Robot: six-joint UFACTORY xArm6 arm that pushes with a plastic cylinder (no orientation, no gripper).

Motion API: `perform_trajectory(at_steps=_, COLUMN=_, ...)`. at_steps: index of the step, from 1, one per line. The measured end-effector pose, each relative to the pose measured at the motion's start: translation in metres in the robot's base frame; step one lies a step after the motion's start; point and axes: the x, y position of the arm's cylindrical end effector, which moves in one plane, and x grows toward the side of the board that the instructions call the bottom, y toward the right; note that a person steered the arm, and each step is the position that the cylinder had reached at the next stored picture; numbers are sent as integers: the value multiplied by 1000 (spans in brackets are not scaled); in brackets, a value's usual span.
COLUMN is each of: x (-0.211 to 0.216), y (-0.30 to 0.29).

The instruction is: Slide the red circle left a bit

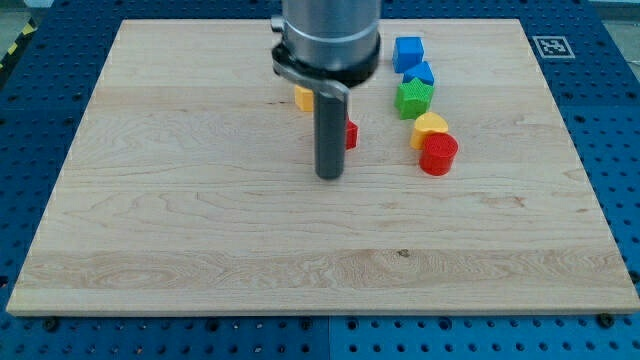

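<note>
The red circle (438,153) lies on the wooden board (200,220) at the right of centre, touching a yellow heart-like block (428,127) just above and left of it. My tip (329,176) stands on the board well to the left of the red circle, apart from it. A second red block (351,134) is mostly hidden behind the rod, just right of it. A yellow block (303,98) peeks out left of the rod, higher up.
A green block (414,98) sits above the yellow heart. A blue block (421,72) and a blue cube (408,52) lie above the green one, forming a column near the view's top right. A marker tag (551,45) is at the board's top right corner.
</note>
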Motion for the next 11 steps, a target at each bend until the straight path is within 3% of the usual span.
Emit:
perform_trajectory(at_steps=1, x=33, y=59)
perform_trajectory(at_steps=2, x=36, y=142)
perform_trajectory(at_steps=3, x=21, y=173)
perform_trajectory(at_steps=5, x=-21, y=159)
perform_trajectory(at_steps=11, x=-21, y=101)
